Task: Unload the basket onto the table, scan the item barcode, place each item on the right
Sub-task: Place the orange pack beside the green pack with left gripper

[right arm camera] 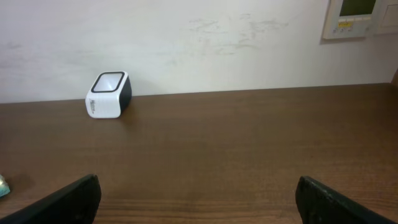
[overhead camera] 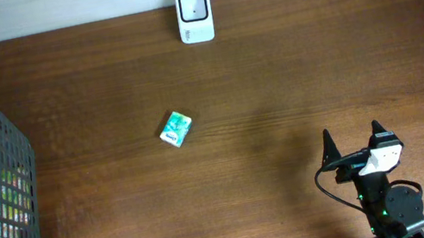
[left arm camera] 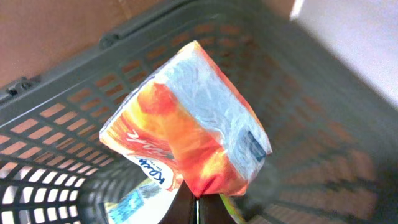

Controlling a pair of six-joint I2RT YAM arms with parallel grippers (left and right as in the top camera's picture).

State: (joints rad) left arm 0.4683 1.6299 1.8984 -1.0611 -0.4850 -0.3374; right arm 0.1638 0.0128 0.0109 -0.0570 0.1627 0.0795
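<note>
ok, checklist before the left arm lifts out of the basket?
1. Grip: left gripper shut on the orange pack, by one corner: ok.
2. Hold firm enough to lift: cannot tell.
3. Barcode face located: cannot tell.
4. Pack free of the basket walls: cannot tell.
5. View of the scanner unobstructed at the far edge: ok.
6. Other arm: right gripper open, parked off the route: ok.

This looks like a mock shop checkout. A white barcode scanner [overhead camera: 194, 14] sits on a dark wooden counter [overhead camera: 275, 81], with a grey shopping basket [overhead camera: 13, 154] at one end.
</note>
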